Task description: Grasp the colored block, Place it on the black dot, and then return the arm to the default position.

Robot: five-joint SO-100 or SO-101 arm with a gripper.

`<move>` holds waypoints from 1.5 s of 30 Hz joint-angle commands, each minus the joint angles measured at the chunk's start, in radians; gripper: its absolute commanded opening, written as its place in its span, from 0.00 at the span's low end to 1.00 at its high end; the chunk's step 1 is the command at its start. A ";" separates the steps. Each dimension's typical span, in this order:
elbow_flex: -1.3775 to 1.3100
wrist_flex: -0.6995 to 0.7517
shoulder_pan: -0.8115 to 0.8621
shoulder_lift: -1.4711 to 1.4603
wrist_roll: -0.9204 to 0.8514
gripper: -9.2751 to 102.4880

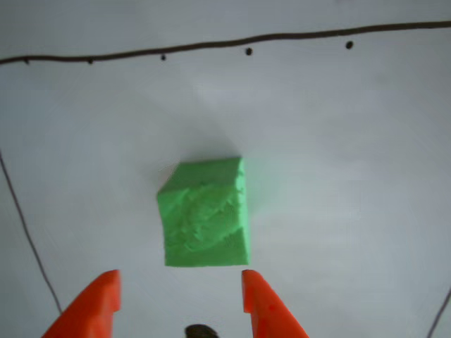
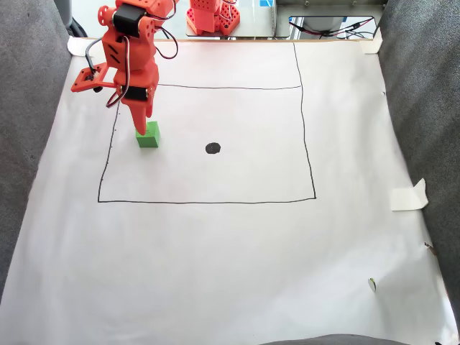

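Orange gripper [image 1: 180, 299] fingers stand spread wider than the colored block [image 1: 204, 215], holding nothing, tips just short of it. Seen from the fixed view, the block [image 2: 148, 134] sits left of the black dot [image 2: 213, 148], well apart, inside the drawn rectangle [image 2: 208, 201].

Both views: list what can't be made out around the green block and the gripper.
- Gripper: the other view's bottom edge cuts off its fingers.
- Colored block: in the fixed view the arm covers its top, hiding any contact.
- Dark shape: cropped at the bottom edge, unidentifiable.
- Black dot: too small for detail.
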 commanded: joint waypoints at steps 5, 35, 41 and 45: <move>-0.034 0.089 0.003 -0.020 -0.026 0.39; -0.075 -0.020 0.031 -0.150 -0.009 0.43; -0.104 -0.017 0.005 -0.153 0.002 0.42; -0.104 -0.015 -0.005 -0.160 -0.003 0.39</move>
